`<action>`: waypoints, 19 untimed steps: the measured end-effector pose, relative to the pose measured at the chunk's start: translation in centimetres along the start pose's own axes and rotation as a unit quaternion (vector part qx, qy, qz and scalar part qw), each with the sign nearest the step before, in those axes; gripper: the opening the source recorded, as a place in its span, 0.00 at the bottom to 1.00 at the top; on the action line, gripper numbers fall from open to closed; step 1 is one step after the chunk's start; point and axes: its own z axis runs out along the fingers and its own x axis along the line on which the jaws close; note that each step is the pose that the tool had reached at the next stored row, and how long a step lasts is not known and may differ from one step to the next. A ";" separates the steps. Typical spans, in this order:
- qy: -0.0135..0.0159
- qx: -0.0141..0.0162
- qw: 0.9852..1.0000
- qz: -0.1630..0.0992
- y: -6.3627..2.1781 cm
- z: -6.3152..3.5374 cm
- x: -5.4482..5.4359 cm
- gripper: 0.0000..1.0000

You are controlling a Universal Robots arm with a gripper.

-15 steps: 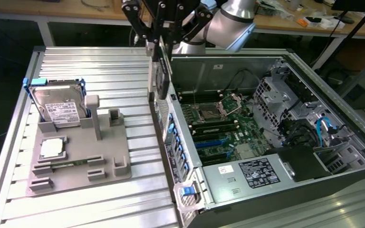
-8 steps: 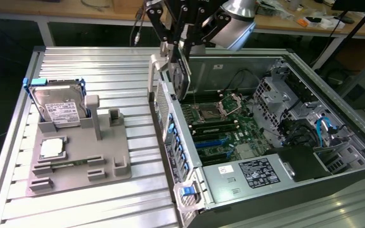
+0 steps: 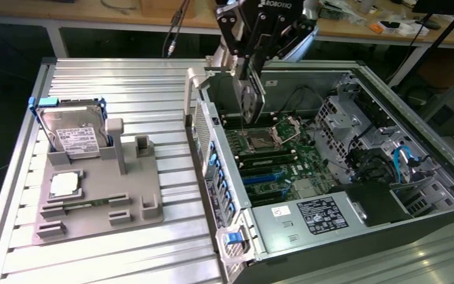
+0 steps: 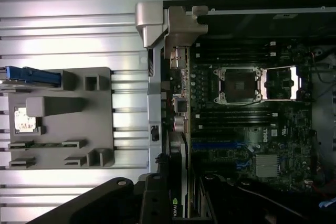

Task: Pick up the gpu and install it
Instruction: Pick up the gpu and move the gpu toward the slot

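The gpu (image 3: 250, 99), a thin dark card with a silver bracket, hangs on edge from my gripper (image 3: 250, 66), which is shut on its upper part. It hovers above the open computer case (image 3: 416, 195), over the back of the motherboard (image 3: 282, 157) near the CPU socket (image 3: 256, 141). In the wrist view the gpu (image 4: 176, 203) shows edge-on with a green logo, held between my dark fingers (image 4: 149, 200). It is lined up beside the case's rear wall. The blue expansion slot (image 4: 218, 144) lies on the board below.
On the ribbed aluminium table, a grey fixture (image 3: 132, 213) at the exterior view's left holds a hard drive in a blue frame (image 3: 73, 133) and a small square CPU chip (image 3: 65, 184). Drive cages and blue cables (image 3: 404, 163) crowd the case's far side.
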 end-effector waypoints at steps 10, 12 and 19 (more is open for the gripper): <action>-0.003 0.001 1.000 0.000 0.06 0.68 -4.5 0.27; -0.004 0.001 1.000 0.000 0.07 0.86 -5.3 0.27; -0.008 0.001 1.000 -0.001 0.10 1.36 -7.9 0.27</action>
